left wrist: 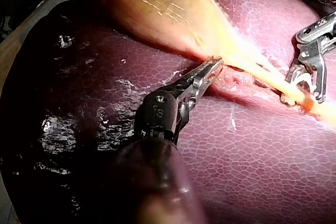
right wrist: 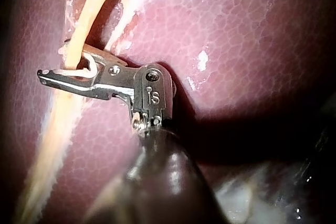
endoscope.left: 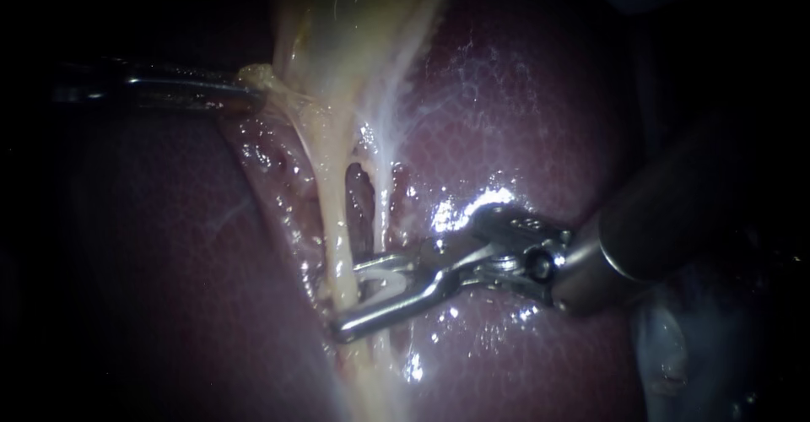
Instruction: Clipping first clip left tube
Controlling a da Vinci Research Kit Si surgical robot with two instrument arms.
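Traction from the left instrument [endoscope.left: 253,86], end effector clenched on the gallbladder's [endoscope.left: 337,17] edge, holds the left tube [endoscope.left: 336,219] taut while the right instrument's [endoscope.left: 348,298] end effector, grasping an unclosed clip [endoscope.left: 386,283], straddles its near stretch.

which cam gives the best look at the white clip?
Endoscope view: the clip shows clearly at the right instrument's tip, next to the left tube. The right wrist view is close, but the instrument partly hides it. The left wrist view shows it small and far off.
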